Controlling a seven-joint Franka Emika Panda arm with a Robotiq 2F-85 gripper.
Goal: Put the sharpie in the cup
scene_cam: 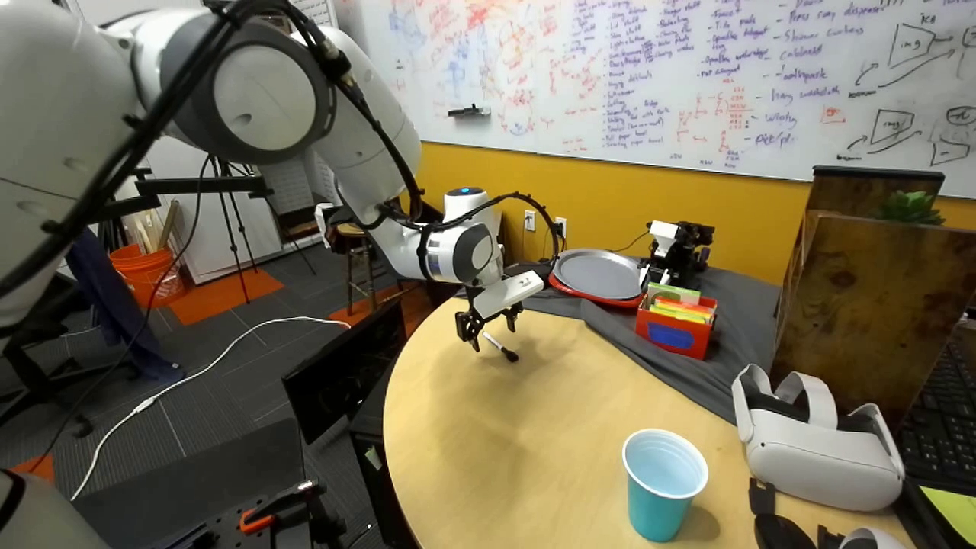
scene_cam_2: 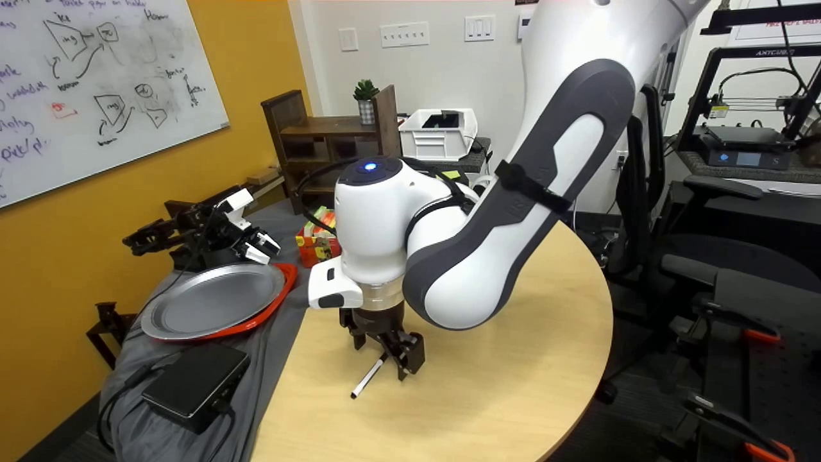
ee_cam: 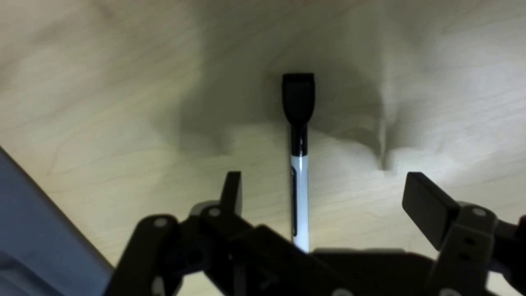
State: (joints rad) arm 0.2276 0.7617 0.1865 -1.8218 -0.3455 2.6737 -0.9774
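Observation:
The sharpie, a thin pen with a white barrel and a black cap, lies flat on the round wooden table; it shows in both exterior views [scene_cam: 501, 347] [scene_cam_2: 369, 378] and in the wrist view [ee_cam: 300, 193]. My gripper [ee_cam: 322, 181] is open above it, also seen in both exterior views [scene_cam: 494, 338] [scene_cam_2: 380, 359]. In the wrist view the pen lies between the fingers, closer to the left one, and touches neither. Its rear end is hidden behind the gripper body. The light blue cup [scene_cam: 662, 492] stands upright near the table's front edge in an exterior view, far from my gripper.
A white VR headset [scene_cam: 820, 446] stands beside the cup. A red box of colored packets [scene_cam: 675, 335], a grey round tray [scene_cam: 598, 273], a small black robot arm [scene_cam: 679, 252] and a wooden shelf [scene_cam: 869, 305] stand along the table's cloth-covered side.

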